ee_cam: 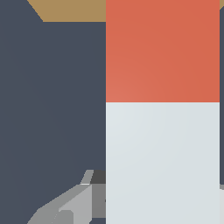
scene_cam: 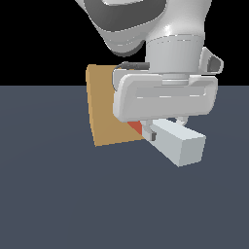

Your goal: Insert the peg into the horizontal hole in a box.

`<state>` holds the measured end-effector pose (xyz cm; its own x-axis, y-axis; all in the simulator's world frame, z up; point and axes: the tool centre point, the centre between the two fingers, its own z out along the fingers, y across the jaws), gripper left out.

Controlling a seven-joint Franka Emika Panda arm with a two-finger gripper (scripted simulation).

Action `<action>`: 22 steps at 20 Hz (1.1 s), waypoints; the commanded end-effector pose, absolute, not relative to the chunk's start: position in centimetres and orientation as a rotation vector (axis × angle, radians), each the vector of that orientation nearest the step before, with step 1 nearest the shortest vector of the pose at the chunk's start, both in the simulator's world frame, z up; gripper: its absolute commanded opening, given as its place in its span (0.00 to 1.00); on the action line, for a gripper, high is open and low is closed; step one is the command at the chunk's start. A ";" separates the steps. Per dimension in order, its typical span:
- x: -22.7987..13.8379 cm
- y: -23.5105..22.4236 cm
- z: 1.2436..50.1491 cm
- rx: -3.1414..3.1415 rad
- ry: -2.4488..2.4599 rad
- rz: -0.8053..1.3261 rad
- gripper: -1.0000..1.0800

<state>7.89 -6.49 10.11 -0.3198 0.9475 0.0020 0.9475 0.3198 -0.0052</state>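
Observation:
My gripper (scene_cam: 163, 130) is shut on the peg (scene_cam: 177, 143), a pale grey-white square bar held level above the floor. The peg's red-orange end (scene_cam: 135, 128) points at the tan-orange box (scene_cam: 103, 109) and sits right at its face; I cannot tell whether it touches. In the wrist view the peg (ee_cam: 162, 162) fills the middle, its red end (ee_cam: 162, 50) reaching toward a strip of the box (ee_cam: 70, 9). A finger (ee_cam: 72, 205) shows on each side of the peg. The hole is hidden behind the gripper and peg.
The dark grey-blue floor (scene_cam: 58, 194) spreads around the box and under the peg. The arm's white wrist body (scene_cam: 165, 95) covers the box's right part in the exterior view.

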 end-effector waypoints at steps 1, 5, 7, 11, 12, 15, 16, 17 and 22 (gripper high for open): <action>8.1 -6.5 10.4 -1.833 -2.552 0.000 0.00; 8.2 -6.5 10.7 -1.835 -2.555 -0.004 0.00; 8.2 -6.5 10.7 -1.835 -2.555 -0.004 0.00; 8.0 -6.4 10.3 -1.832 -2.551 0.001 0.00; 8.0 -6.2 10.3 -1.832 -2.551 0.001 0.00; 7.7 -5.4 10.4 -1.832 -2.552 0.000 0.00; 7.5 -5.1 10.4 -1.832 -2.552 0.000 0.00; 7.4 -4.6 10.4 -1.832 -2.552 0.000 0.00; 6.1 -1.1 10.5 -1.833 -2.553 -0.001 0.00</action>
